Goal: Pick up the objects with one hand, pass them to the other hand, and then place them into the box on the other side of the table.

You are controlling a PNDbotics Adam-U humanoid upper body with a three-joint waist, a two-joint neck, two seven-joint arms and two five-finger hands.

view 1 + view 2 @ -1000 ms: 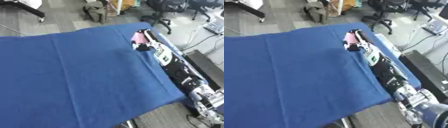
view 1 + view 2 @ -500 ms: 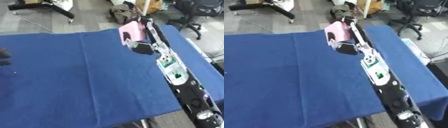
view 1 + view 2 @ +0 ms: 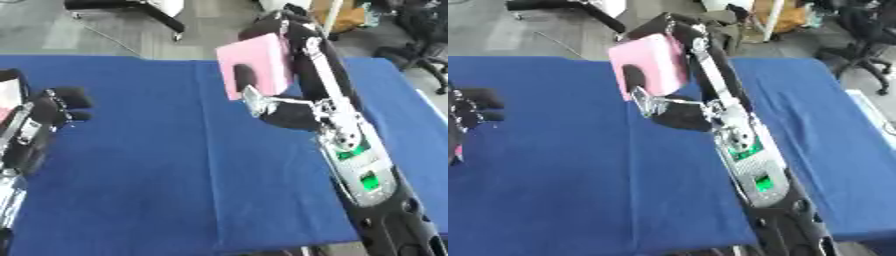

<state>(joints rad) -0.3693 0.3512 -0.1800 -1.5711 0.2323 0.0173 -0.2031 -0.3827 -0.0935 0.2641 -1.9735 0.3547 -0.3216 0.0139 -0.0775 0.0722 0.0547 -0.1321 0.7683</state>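
My right hand is raised above the middle of the blue table, its fingers and thumb curled round a pink block. The thumb lies across the block's near face. The block hangs well above the cloth. My left hand comes in low at the left edge, fingers open, apart from the block and holding nothing that I can see. No box shows fully in either view.
A white and red edge shows at the far left beside my left arm. Beyond the table's far edge lie grey floor, a white base with black legs and office chairs.
The camera has swung left. My right hand has lifted the pink block higher and carried it toward the table's middle. My left hand has come into view at the left.
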